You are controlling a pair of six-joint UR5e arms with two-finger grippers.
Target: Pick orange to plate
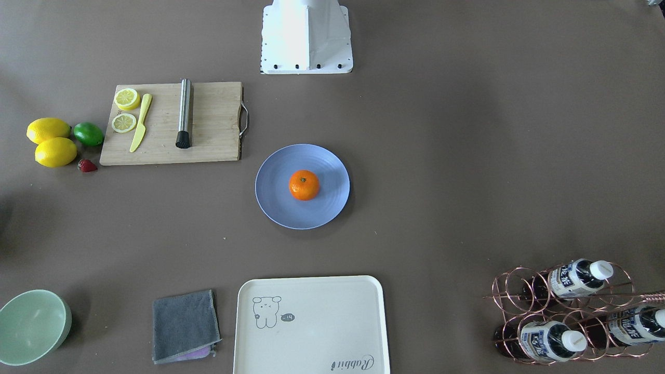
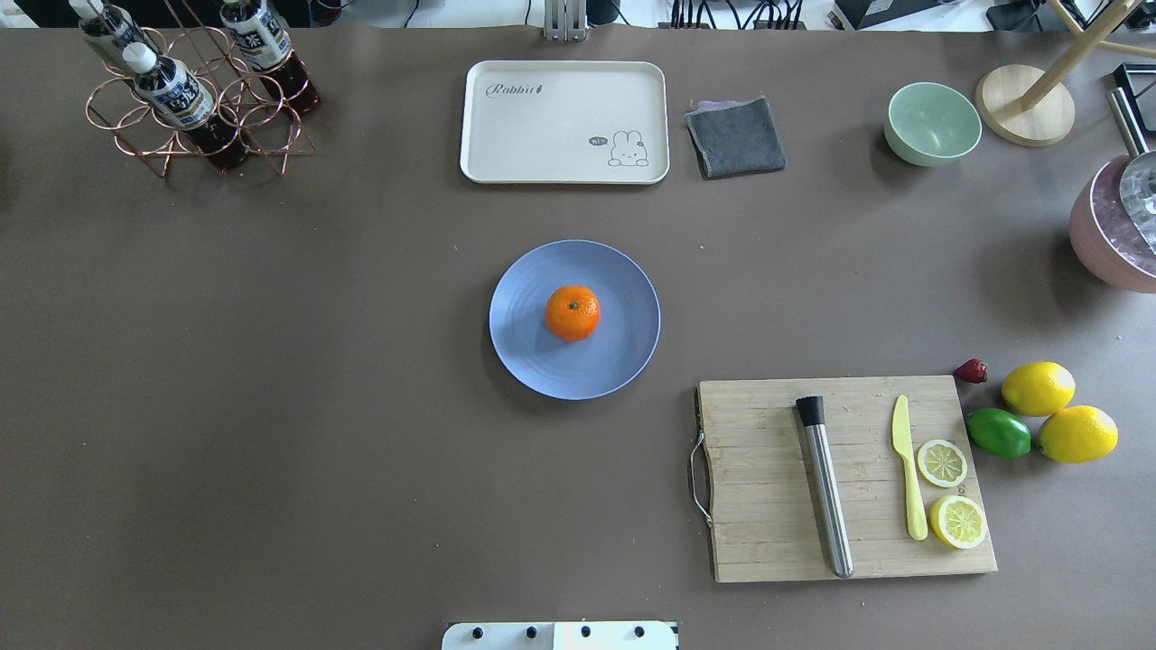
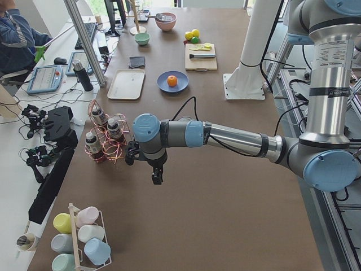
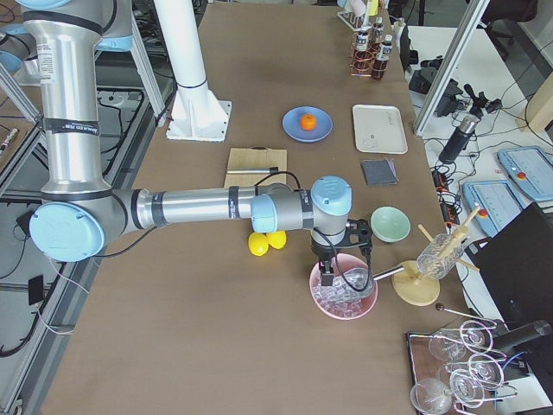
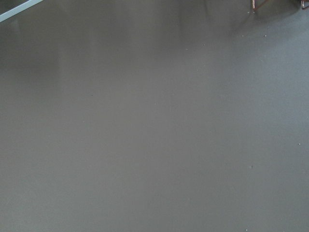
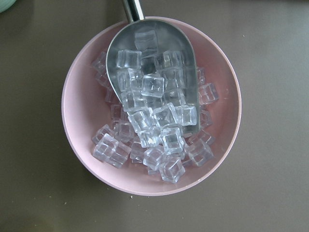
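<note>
The orange (image 1: 304, 185) rests upright in the middle of the periwinkle-blue plate (image 1: 273, 200) at the table's centre; from overhead the orange (image 2: 573, 312) lies on the plate (image 2: 542, 366) with nothing touching it. Neither gripper is near it. In the exterior left view my left gripper (image 3: 157, 177) hangs over bare table beside the bottle rack, far from the plate (image 3: 162, 84). In the exterior right view my right gripper (image 4: 327, 278) hangs over a pink bowl of ice at the table's other end. I cannot tell whether either one is open or shut.
A wooden cutting board (image 2: 768, 506) carries a steel muddler, a yellow knife and lemon slices. Beside it lie two lemons (image 2: 1039, 388), a lime and a strawberry. A cream tray (image 2: 564, 122), grey cloth, green bowl (image 2: 932, 123), copper bottle rack (image 2: 194, 99) and pink ice bowl (image 6: 77, 140) line the edges.
</note>
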